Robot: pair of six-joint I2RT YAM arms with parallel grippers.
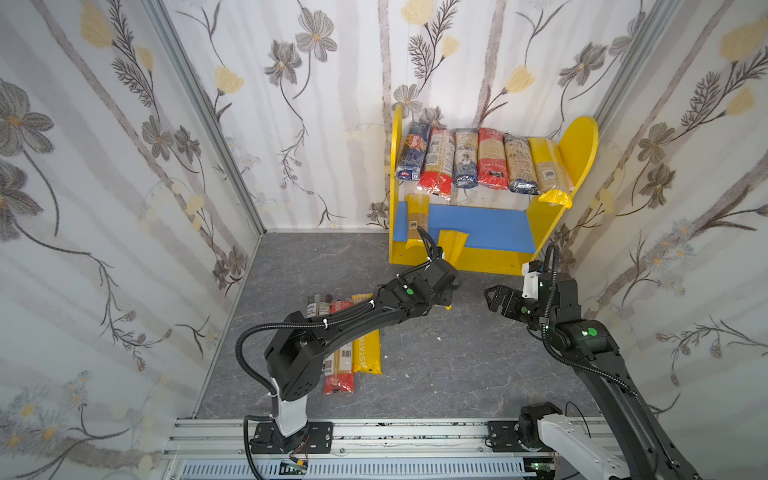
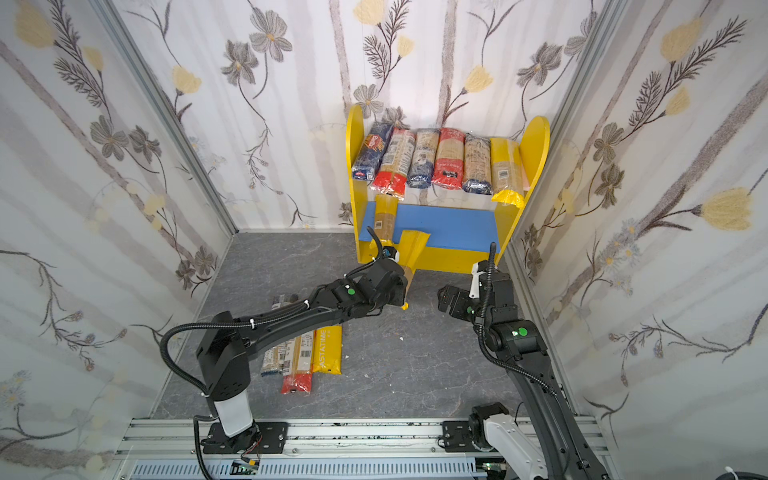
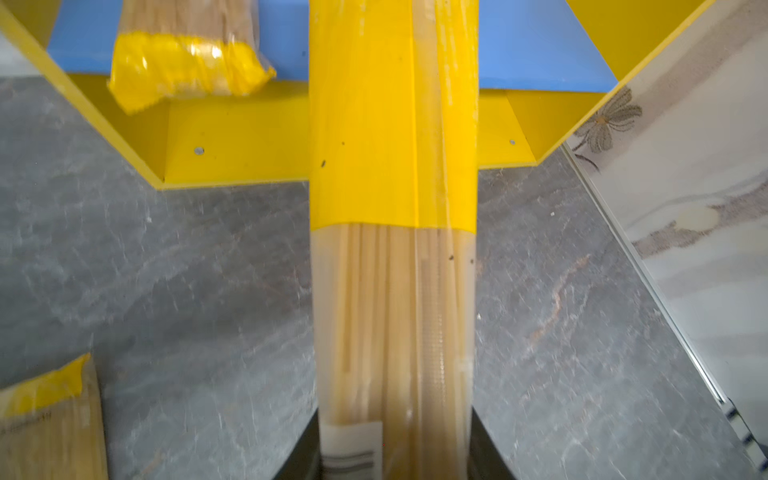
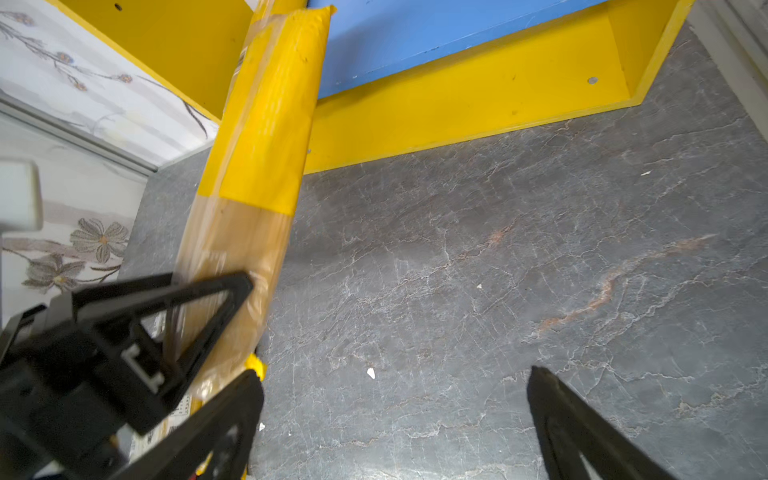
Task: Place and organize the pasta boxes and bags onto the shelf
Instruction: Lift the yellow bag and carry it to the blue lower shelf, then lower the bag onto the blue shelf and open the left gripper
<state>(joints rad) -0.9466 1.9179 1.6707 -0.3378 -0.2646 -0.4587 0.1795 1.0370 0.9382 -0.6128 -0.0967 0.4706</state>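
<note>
A robotics lab test cell: floral-papered panels (image 1: pixel 311 124) in aluminium framing (image 1: pixel 199 99), a stone-look tabletop (image 1: pixel 457 365), two robot arms (image 1: pixel 353 320) bolted to a slotted metal rail (image 1: pixel 415 432).

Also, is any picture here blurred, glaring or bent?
In both top views the wide lens splays the frame posts outward, light even; in the left wrist view the held packet is soft and a shelved packet's yellow end glares; in the right wrist view the left gripper is smeared, the floor sharp.
</note>
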